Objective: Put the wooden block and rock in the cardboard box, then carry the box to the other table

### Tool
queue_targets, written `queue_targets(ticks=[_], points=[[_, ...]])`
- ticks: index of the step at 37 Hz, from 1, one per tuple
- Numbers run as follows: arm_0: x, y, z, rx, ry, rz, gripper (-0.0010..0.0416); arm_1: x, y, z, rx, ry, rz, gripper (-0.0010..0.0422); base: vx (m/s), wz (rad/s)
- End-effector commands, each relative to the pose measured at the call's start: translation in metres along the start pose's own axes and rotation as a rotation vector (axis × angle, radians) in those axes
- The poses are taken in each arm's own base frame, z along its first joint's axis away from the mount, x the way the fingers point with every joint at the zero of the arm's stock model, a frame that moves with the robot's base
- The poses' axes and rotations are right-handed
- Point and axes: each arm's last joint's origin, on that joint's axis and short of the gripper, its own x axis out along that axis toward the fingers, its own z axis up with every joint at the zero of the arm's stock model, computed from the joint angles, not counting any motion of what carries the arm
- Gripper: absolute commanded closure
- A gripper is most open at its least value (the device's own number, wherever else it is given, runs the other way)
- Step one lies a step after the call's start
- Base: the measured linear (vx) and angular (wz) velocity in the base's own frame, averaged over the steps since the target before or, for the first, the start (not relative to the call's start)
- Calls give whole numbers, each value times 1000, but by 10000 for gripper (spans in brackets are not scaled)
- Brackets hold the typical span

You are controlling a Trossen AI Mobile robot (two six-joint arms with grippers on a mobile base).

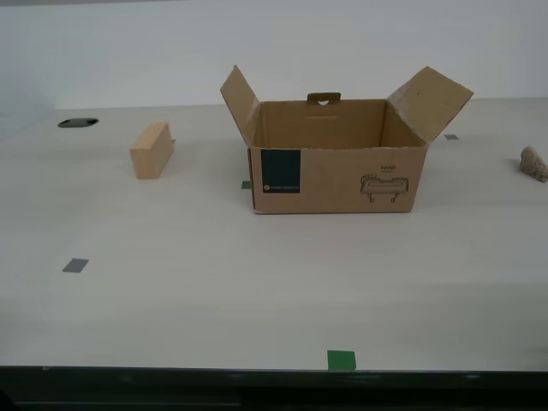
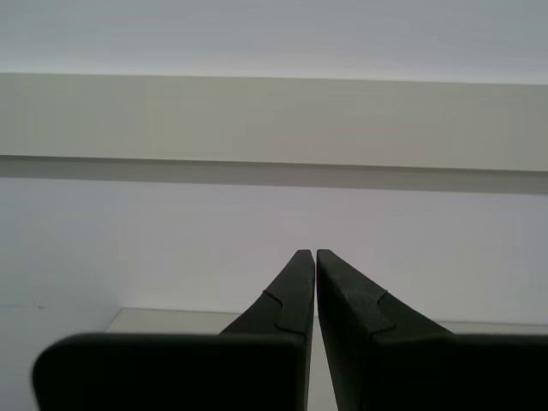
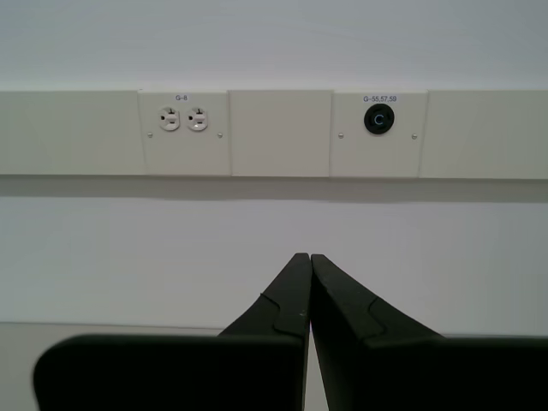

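Sitting on table: one cardboard box (image 1: pixel 338 167), one wooden block (image 1: pixel 151 151), one rock (image 1: pixel 534 163).

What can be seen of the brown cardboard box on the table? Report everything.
The brown corrugated cardboard box stands upright and open on the off-white table, near the middle of the exterior view. Its two side flaps splay up and outward; the rear wall has a small handle tab. The front bears a dark blue label patch and a black line drawing. Its visible interior looks empty. Nothing but the table touches it.
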Motion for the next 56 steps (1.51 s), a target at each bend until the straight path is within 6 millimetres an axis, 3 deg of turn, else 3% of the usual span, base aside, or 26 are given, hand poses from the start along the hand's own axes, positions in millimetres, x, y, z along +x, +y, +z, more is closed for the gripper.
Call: queue_targets(ticks=[1, 56], points=[[0, 0, 1, 1, -4, -1, 405, 0, 0, 1, 1, -6, 0, 412, 0, 0], [0, 0, 1, 1, -5, -1, 406, 0, 0, 1, 1, -6, 0, 412, 0, 0]])
